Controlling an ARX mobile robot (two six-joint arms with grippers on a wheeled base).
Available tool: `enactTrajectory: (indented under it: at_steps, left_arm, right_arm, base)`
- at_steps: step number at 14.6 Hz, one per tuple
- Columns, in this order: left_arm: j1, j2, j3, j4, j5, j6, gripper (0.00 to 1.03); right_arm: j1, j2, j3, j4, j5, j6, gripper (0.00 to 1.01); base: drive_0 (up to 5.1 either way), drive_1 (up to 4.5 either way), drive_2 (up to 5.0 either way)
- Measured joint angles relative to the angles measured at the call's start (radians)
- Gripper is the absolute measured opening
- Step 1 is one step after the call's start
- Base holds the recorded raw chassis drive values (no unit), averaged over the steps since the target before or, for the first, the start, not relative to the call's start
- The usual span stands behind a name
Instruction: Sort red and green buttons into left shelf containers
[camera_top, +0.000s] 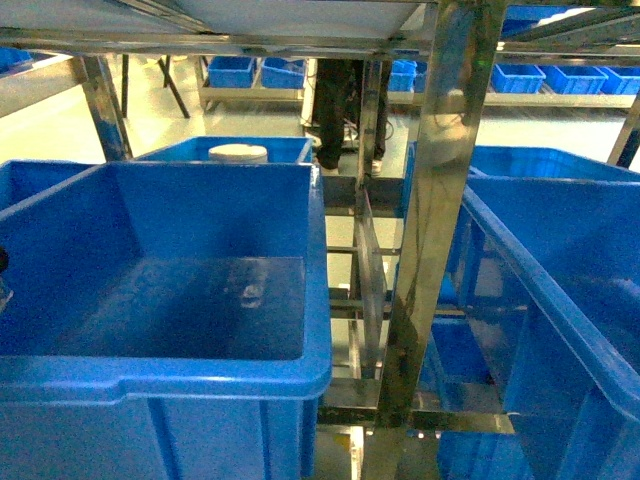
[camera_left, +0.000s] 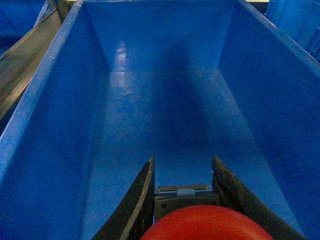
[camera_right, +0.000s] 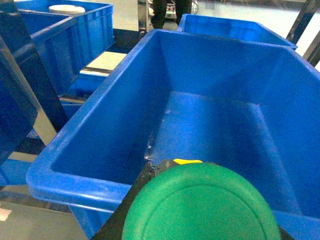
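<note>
Your left gripper (camera_left: 182, 180) clamped on the red button (camera_left: 207, 223), inside a left shelf bin (camera_left: 45, 100), your right gripper grasping the green button (camera_right: 200, 205), above another blue bin (camera_right: 90, 145).

The head camera looks forward and slightly down across two large blue bins, left bin (camera_top: 160, 300) and right bin (camera_top: 560, 280), close up; the left wrist camera peers steeply into the left bin (camera_left: 165, 110); the right wrist camera overlooks the right bin (camera_right: 210, 100) from its near rim.
</note>
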Motion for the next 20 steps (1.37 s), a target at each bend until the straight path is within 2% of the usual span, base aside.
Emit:
enactTrajectory:
  at_steps: [4, 5, 6, 8, 13, 14, 15, 16, 17, 20]
  left_arm:
    - [0.0, -0.001, 0.001, -0.003, 0.002, 0.0, 0.29]
    - [0.0, -0.002, 0.001, -0.003, -0.001, 0.0, 0.29]
    - [-0.002, -0.002, 0.0, -0.002, 0.002, 0.0, 0.29]
    - [-0.002, -0.002, 0.001, -0.002, 0.002, 0.0, 0.29]
    - [-0.002, -0.002, 0.001, -0.002, 0.002, 0.0, 0.29]
    - [-0.002, -0.002, 0.0, -0.002, 0.001, 0.0, 0.29]
    - [-0.002, -0.002, 0.001, -0.002, 0.002, 0.0, 0.29]
    - [-0.002, -0.002, 0.0, -0.001, 0.0, 0.0, 0.29]
    - [-0.002, -0.002, 0.0, -0.002, 0.001, 0.0, 0.29]
    - [-0.002, -0.002, 0.0, -0.001, 0.001, 0.0, 0.29]
  right_arm:
    - [0.0, -0.001, 0.0, -0.001, 0.0, 0.0, 0.26]
    - [-0.001, 0.04, 0.002, 0.057, 0.0, 0.0, 0.26]
    - [-0.006, 0.204, 0.044, 0.142, 0.003, -0.019, 0.26]
    - [0.0, 0.292, 0.089, 0.168, 0.014, -0.03, 0.26]
    - [0.015, 0.545, 0.242, 0.236, 0.068, -0.072, 0.26]
    - [0.03, 0.722, 0.389, 0.188, 0.127, -0.087, 0.26]
    - [0.056, 0.965, 0.653, -0.005, 0.204, -0.102, 0.26]
    - [0.062, 1.118, 0.839, -0.187, 0.25, -0.095, 0.26]
    - [0.065, 1.202, 0.942, -0.289, 0.273, -0.083, 0.26]
    - [0.072, 1.33, 1.087, -0.41, 0.321, -0.091, 0.28]
  base:
    - [-0.1, 4.24, -4.4]
    - [-0.1, 4.24, -4.4]
    - [-0.1, 4.24, -4.4]
    - [-0.1, 4.24, -4.4]
    - [0.0, 0.0, 0.0]
    - [0.0, 0.0, 0.0]
    - [0.0, 0.0, 0.0]
    - [0.0, 0.0, 0.0]
    - [0.0, 0.0, 0.0]
    - [0.0, 0.0, 0.0]
